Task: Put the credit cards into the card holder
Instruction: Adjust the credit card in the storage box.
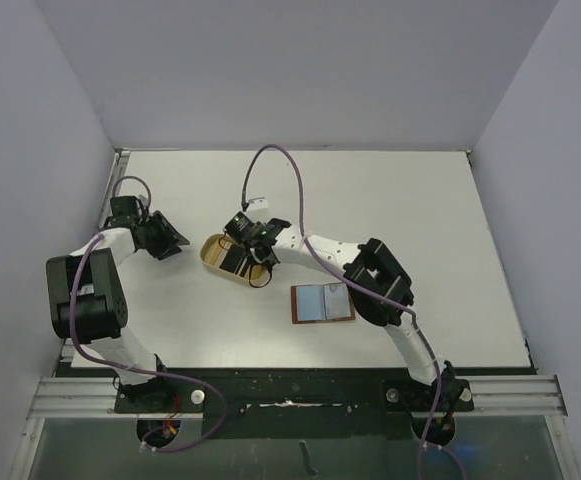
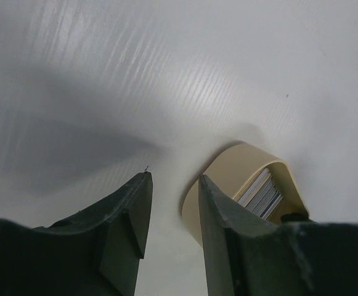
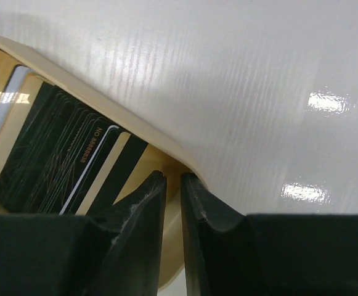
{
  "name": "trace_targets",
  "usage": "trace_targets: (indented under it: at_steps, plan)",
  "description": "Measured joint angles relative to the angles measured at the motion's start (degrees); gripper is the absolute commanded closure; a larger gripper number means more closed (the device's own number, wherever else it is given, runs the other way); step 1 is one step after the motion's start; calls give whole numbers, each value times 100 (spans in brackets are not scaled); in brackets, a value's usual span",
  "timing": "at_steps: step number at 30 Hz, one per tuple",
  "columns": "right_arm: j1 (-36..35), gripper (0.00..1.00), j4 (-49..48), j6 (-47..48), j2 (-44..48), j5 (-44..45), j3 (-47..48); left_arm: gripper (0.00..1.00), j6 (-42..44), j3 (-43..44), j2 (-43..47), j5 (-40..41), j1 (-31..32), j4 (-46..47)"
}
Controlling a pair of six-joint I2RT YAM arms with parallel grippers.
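Note:
The card holder [image 1: 322,302] lies open on the table right of centre, with what looks like a pale blue card [image 1: 310,302] on its left half. Several credit cards [image 3: 49,160], mostly dark, lie stacked in a tan round-ended tray [image 3: 105,105]; they also show edge-on in the left wrist view [image 2: 262,194]. My right gripper [image 3: 174,177] hovers over the tray's right end [image 1: 250,255], jaws closed to a thin slit with nothing between them. My left gripper [image 2: 174,176] is open and empty, just left of the tray [image 1: 173,242].
The tan tray [image 1: 210,252] sits mid-table between the two grippers, its near end showing in the left wrist view [image 2: 228,169]. Grey walls enclose the white table on three sides. The right arm's purple cable loops above the tray.

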State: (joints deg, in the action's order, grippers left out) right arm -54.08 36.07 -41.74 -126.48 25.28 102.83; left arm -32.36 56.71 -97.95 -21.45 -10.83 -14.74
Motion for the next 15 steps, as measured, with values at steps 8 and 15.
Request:
trace_targets:
  at_steps: [8,15]
  plan:
    - [-61,82,627,-2,-538,376,601,66,2,-511,0,-184,-2,-57]
    - [-151,82,909,2,-721,632,872,67,-7,-511,-79,-334,-2,4]
